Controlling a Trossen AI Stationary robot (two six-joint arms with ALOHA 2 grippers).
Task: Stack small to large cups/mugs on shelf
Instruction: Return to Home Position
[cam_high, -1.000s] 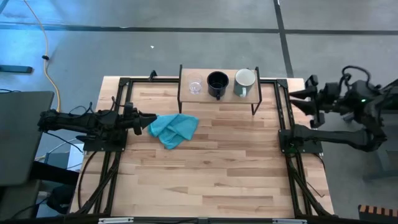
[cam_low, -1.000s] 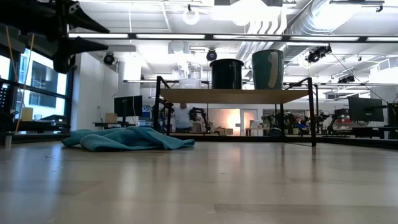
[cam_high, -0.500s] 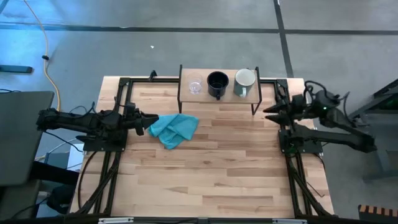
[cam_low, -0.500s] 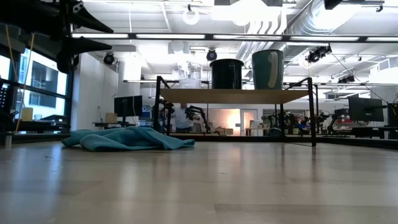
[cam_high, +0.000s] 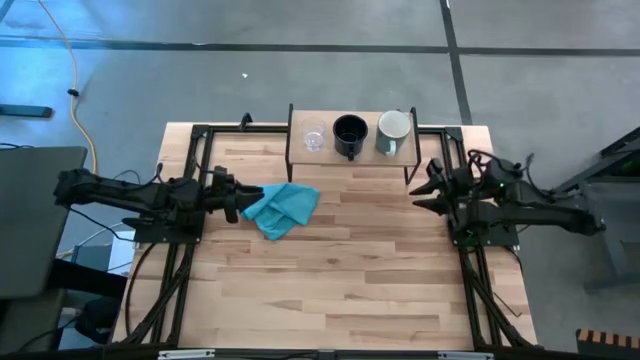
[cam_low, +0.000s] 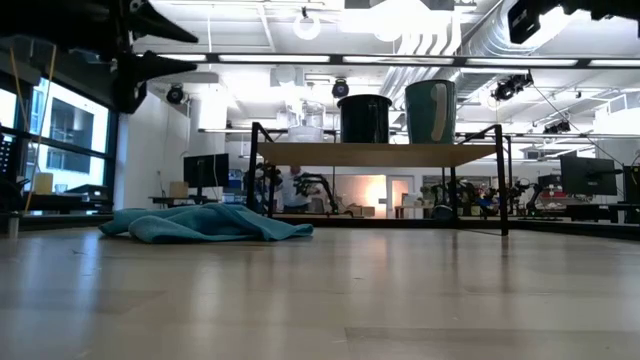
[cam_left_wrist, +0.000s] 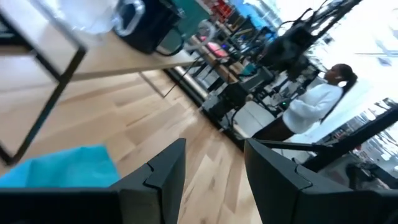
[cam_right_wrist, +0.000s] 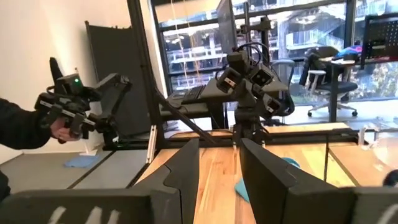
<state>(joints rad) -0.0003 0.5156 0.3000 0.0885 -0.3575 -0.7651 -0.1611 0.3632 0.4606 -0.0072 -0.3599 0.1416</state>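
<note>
Blurred, edge-cropped clear glass cup (cam_left_wrist: 86, 14), black mug (cam_left_wrist: 150, 28) with top cut off

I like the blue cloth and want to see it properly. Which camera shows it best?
The high view: the blue cloth shows whole, crumpled. The low view sees it side-on as a flat heap; the left wrist view catches one corner; the right wrist view only a sliver.

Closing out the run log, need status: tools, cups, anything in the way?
Left tool open, empty, by teal cloth; right tool open, empty, off shelf's right end. Glass cup, black mug, pale mug in a row on shelf. Cloth apart from shelf.
</note>
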